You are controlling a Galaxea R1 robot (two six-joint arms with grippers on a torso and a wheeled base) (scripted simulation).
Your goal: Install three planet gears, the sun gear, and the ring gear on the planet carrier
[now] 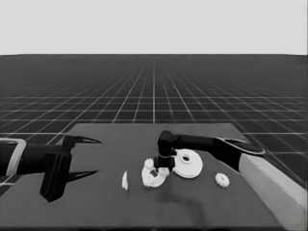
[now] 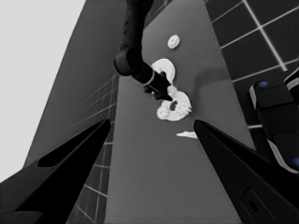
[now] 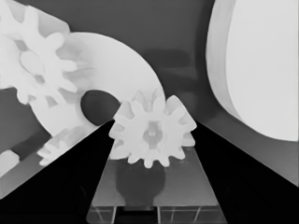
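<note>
My right fingers: my right gripper (image 3: 152, 140) is clamped on one planet gear (image 3: 153, 130), pinched across its toothed rim between the two black fingers, with its face turned to my wrist camera.
Where I am: my right gripper (image 1: 163, 161) hangs over the middle of the table, at the edge of the smaller round part (image 1: 155, 177) and just beside the larger round part (image 1: 188, 163).
The seat: the smaller round part (image 3: 112, 79) lies flat with its dark centre hole showing; two gears already sit on it (image 3: 37, 63), a second one only partly in view lower down.
How the gear handles: I judge it light, rigid and hard, with slick flanks; the teeth give my fingertips purchase, so a grip across opposite teeth looks best. It could twist if pinched off-centre.
Remaining gear: one more small gear (image 1: 222, 180) lies alone toward the right end of the table, well apart from the rest.
Larger round part: thick and bulkier; I judge it wants a grip across its outer rim.
Thin white piece (image 1: 125, 181): stands left of the assembly, untouched.
My left fingers: my left gripper (image 1: 82, 156) waits over the table's left end, spread wide and holding nothing.
</note>
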